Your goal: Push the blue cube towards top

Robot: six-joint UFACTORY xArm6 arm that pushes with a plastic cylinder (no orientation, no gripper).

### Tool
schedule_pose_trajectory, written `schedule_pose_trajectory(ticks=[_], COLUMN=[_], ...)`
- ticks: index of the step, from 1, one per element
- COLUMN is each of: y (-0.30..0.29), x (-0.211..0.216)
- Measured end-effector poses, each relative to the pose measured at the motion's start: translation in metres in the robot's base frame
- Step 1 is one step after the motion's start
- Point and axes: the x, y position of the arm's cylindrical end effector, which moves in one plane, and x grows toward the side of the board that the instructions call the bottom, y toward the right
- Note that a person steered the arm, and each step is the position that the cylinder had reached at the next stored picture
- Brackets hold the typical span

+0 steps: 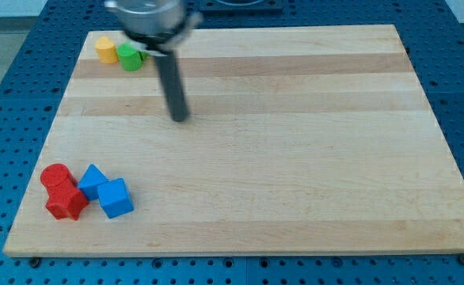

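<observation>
The blue cube point(116, 198) lies near the board's lower left corner. A second blue block point(93, 180) of unclear shape touches it on its upper left. My tip point(180, 118) is on the board in the upper left part of the view, well above and to the right of the blue cube, apart from every block. The dark rod rises from it to the arm's end at the view's top.
A red cylinder point(55, 176) and a red block point(66, 202) sit left of the blue blocks. A yellow block point(104, 49) and a green block point(130, 57) sit at the board's upper left corner. The wooden board point(295, 158) lies on a blue perforated table.
</observation>
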Motion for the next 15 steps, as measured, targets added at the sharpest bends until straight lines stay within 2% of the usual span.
schedule_pose_trajectory(ticks=[1, 2, 3, 4, 5, 6, 7, 8, 9, 11, 12, 14, 15], y=[0.025, 0.024, -0.011, -0.066, -0.169, -0.235, -0.234, -0.195, -0.161, -0.175, -0.141, -0.119, -0.071], x=[0.069, 0.138, 0.187, 0.198, 0.199, 0.196, 0.167, 0.149, 0.148, 0.153, 0.154, 0.190, 0.166])
